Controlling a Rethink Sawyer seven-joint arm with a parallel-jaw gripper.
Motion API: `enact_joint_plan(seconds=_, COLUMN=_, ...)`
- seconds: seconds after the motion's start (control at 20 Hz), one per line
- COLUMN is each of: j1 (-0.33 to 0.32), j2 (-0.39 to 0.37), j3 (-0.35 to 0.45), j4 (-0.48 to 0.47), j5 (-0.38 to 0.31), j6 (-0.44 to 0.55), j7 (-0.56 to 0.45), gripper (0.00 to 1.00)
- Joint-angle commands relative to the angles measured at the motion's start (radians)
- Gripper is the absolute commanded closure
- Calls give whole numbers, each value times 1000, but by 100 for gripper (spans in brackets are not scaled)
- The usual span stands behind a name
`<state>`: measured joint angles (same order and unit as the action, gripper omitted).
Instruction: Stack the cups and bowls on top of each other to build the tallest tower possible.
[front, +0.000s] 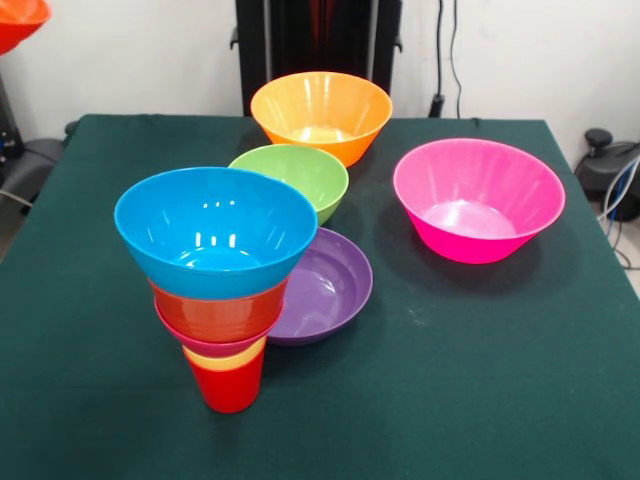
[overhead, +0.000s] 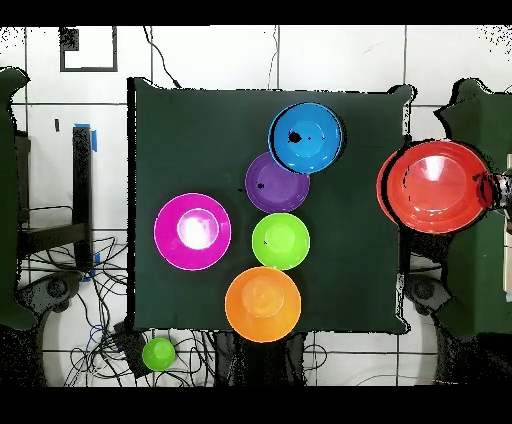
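So far the tower stands at the counter's near left: red cup as base, then yellow, pink and orange-red layers, blue bowl on top. The purple, green, orange and pink bowls remain loose. The gripper is in sight, its fingers closed on the rim of a large red bowl.

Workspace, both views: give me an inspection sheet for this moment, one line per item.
Surface: dark green table cloth, flat.
Job's things: tower on a red cup, blue bowl on top; purple bowl, green bowl, orange bowl and pink bowl loose.
In the gripper: large red bowl at the table's edge, held up off it.
Grippers: one seen, closed on the large red bowl's rim.
Cables: tangle on the floor.
Surroundings: small green object on the floor.
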<state>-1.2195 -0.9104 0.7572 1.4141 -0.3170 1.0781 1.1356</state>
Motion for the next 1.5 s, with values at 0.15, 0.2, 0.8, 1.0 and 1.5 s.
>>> enact_joint_plan(seconds=0.15, j1=93, j2=-87, j3=-31, j4=148, j5=48, j6=86, j7=54, gripper=100)
enact_joint_plan(seconds=0.2, j1=100, j2=-92, j3=-36, j4=150, j5=50, j6=81, j7=63, gripper=100)
enact_joint_plan(seconds=0.8, j1=197, j2=-109, j3=-84, j4=137, j5=79, j6=64, j7=162, gripper=100)
enact_joint_plan(seconds=1.0, j1=229, j2=-99, j3=-101, j4=109, j5=98, j6=77, j7=177, gripper=100)
enact_joint_plan(seconds=1.5, j1=301, j2=-69, j3=-142, j4=29, j5=113, j6=122, j7=183, gripper=100)
